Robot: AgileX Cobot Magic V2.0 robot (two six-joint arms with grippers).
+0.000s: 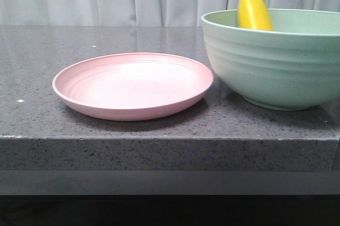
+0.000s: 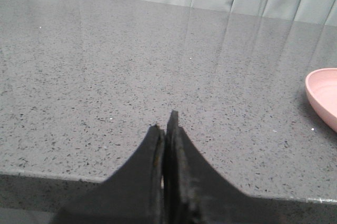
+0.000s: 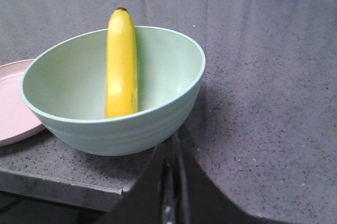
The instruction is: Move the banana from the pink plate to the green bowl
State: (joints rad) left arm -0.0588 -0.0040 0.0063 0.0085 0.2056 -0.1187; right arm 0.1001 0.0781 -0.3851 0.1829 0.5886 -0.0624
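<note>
One banana (image 3: 121,63) leans in the green bowl (image 3: 158,124) (beyond the closed right end effector (image 3: 172,182)).

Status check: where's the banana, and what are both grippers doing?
Left gripper shut, empty. Right gripper shut, empty. Banana standing in green bowl; pink plate bare. Nothing in the way.

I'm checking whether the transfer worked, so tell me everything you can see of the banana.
The banana is smooth, bright yellow and unpeeled, with a small dark tip at its upper end. It stands steeply inside the green bowl, lower end down in the bowl, upper part leaning on the far wall and poking above the rim. Nothing else touches it: neither end effector holds it, and the pink plate beside the bowl has nothing on it.
</note>
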